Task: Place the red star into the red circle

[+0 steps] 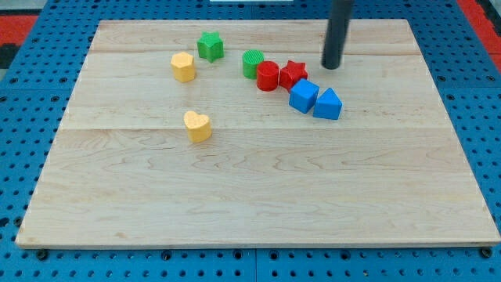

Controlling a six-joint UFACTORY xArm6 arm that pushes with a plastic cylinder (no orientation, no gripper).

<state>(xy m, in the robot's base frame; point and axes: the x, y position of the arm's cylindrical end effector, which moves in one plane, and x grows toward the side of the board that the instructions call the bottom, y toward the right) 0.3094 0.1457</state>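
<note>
The red star [293, 73] lies near the view's top centre, touching the red circle [268, 76] on its left. My tip [332, 66] stands to the right of the red star, a short gap away, not touching it. A blue cube [303, 95] lies just below the red star, with a blue block with a pointed top [328, 103] touching its right side. A green round block [253, 63] touches the red circle's upper left.
A green star [210, 45] and a yellow hexagon-like block [183, 66] lie at the view's upper left. A yellow heart [197, 125] lies left of centre. The wooden board [258, 196] sits on a blue perforated base [23, 157].
</note>
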